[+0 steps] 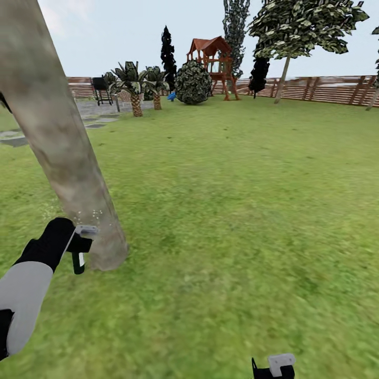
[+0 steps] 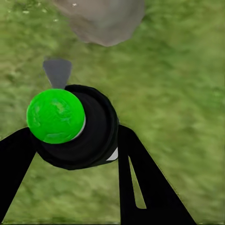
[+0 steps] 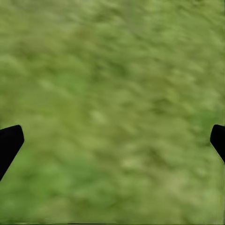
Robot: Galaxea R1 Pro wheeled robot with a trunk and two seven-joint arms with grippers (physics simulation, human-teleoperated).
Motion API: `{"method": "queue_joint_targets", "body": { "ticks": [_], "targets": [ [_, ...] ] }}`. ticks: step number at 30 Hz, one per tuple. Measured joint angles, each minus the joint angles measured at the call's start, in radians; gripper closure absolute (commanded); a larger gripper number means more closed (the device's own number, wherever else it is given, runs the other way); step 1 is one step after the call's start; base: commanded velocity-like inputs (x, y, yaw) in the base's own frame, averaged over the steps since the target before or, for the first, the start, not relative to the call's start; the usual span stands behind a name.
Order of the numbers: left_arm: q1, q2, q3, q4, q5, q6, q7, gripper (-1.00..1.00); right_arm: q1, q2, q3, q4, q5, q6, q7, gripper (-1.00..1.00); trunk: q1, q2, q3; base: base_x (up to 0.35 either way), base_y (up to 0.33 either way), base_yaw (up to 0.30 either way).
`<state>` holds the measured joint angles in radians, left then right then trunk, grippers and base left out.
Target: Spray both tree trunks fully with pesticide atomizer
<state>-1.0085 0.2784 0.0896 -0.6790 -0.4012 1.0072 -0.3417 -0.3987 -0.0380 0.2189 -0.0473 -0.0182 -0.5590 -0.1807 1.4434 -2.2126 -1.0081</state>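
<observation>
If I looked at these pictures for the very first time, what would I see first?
Probably the big grey-brown tree trunk leaning up the left side of the head view, out of the grass. Right beside its foot, the left gripper holds the dark pesticide atomizer, with a bright green ball on top in the left wrist view. Far back by the brown fence stands a red-roofed play tower.

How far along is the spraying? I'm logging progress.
Done: the pesticide atomizer is off the grass, held in the left pincer. In hand: it sits at the base of the near tree trunk, with faint droplets there. Left: the rest of this trunk and a second tree. Right pincer is open over the lawn.
</observation>
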Motion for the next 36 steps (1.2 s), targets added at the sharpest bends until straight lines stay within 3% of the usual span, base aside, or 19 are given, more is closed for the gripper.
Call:
{"method": "queue_joint_targets", "body": {
  "ticks": [3,7,15,23,29,36],
  "targets": [
    [0.001,-0.002,-0.001,0.003,0.003,0.000,0.003,1.00,0.000,0.000,-0.001,0.000,0.000,0.000,0.000,-1.00,0.000,0.000,0.000,-0.091,-0.068,0.278],
    [0.041,0.004,0.005,0.021,-0.001,-0.005,0.008,1.00,0.000,0.000,0.000,0.000,0.000,0.000,0.000,-1.00,0.000,0.000,0.000,-0.007,-0.005,0.216],
    [0.048,-0.041,0.005,0.010,-0.001,-0.005,0.031,1.00,0.000,0.000,0.000,0.000,0.000,0.000,0.000,-1.00,-0.001,0.000,0.000,0.182,-0.116,0.009],
    [0.067,-0.018,0.017,0.022,-0.001,-0.009,0.037,1.00,0.000,0.000,0.000,0.000,0.000,0.000,0.000,-1.00,0.000,0.000,0.000,0.024,-0.208,0.019],
    [0.070,-0.029,0.020,0.020,0.000,-0.008,0.038,1.00,0.000,0.000,0.000,0.000,0.000,0.000,0.000,-1.00,-0.001,0.000,0.000,0.217,-0.187,0.253],
    [0.076,-0.021,0.019,0.024,-0.001,-0.008,0.045,1.00,0.000,0.000,0.000,0.000,0.000,0.000,0.000,-1.00,0.000,0.000,0.000,0.147,-0.036,0.277]
  ]
}}
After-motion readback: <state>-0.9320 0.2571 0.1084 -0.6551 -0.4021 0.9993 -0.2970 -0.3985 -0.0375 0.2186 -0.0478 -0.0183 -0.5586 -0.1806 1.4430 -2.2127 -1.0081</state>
